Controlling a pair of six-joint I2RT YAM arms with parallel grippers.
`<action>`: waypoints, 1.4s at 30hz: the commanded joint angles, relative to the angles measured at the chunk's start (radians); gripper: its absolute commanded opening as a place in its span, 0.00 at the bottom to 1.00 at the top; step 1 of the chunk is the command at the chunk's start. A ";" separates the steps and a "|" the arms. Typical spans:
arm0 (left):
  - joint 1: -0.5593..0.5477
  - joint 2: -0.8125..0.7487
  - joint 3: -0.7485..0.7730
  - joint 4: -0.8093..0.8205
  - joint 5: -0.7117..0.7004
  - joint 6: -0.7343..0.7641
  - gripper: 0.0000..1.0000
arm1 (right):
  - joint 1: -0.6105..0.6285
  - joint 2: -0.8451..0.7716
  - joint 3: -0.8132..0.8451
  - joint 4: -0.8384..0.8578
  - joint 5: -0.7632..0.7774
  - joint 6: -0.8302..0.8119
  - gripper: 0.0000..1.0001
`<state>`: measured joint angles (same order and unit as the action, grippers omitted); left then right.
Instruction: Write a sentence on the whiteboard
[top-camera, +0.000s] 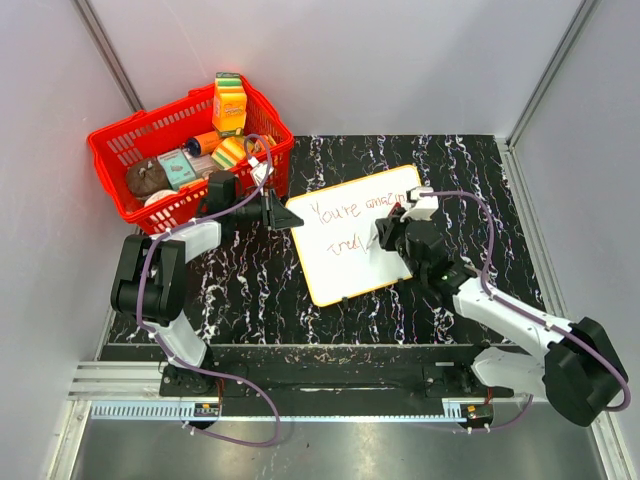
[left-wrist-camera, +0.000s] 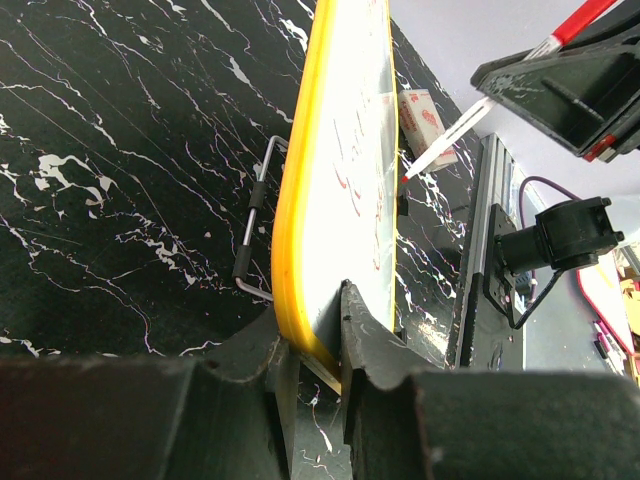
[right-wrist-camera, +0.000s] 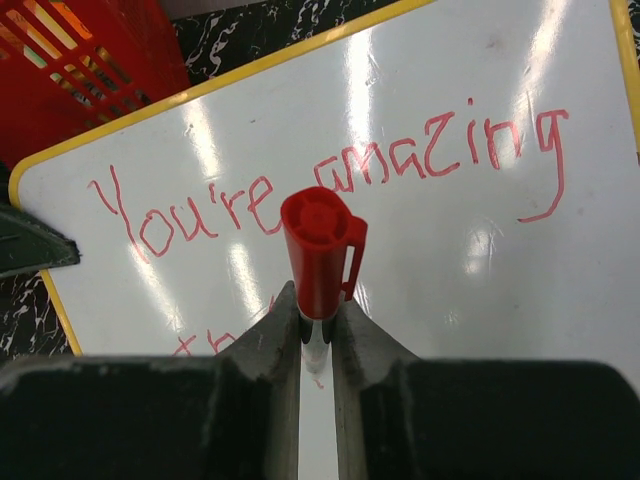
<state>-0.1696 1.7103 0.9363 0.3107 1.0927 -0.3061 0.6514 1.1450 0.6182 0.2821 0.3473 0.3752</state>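
Left tool (left-wrist-camera: 312, 338) is only a bit open, fingers clamped on the orange-yellow rim of the whiteboard (top-camera: 355, 272); it has the board's 9 o'clock edge, just under the 10 o'clock corner. Right tool (right-wrist-camera: 317, 302) is closed tight on a red marker (right-wrist-camera: 318, 245) - cap end pointing up at the wrist camera, white barrel running down between the fingers.

In the left wrist view the marker's red tip sits right at the board face; honestly can't tell if it's actually touching.

The board sits around the middle of the black marbled desk (top-camera: 250, 290), twisted a little anticlockwise so its top edge climbs toward 2 o'clock. It's white and glossy with rounded corners, and has glare streaks across it in the right wrist view. A thin wire bracket (left-wrist-camera: 255, 222) shows against the desk just beside its rim.

The sentence (right-wrist-camera: 262, 204) is in thin red handwriting; the top line reads "You're amazing" and runs nearly the full width. A second line is started below it near the 9 o'clock side - looks like "tru" so far, with the right tool's marker at its end.

There's a red basket (top-camera: 130, 140) of packets off at the board's 10 o'clock; the left tool sits between the two.
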 joint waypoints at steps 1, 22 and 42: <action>-0.067 0.038 -0.037 -0.071 -0.073 0.222 0.00 | -0.018 -0.022 0.069 0.028 0.038 -0.001 0.00; -0.065 0.038 -0.034 -0.074 -0.071 0.225 0.00 | -0.061 0.096 0.120 0.071 -0.011 -0.004 0.00; -0.065 0.037 -0.034 -0.076 -0.073 0.223 0.00 | -0.061 0.068 0.029 0.020 -0.071 0.044 0.00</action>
<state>-0.1696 1.7103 0.9363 0.3103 1.0927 -0.3058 0.5953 1.2366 0.6643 0.3000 0.2897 0.4061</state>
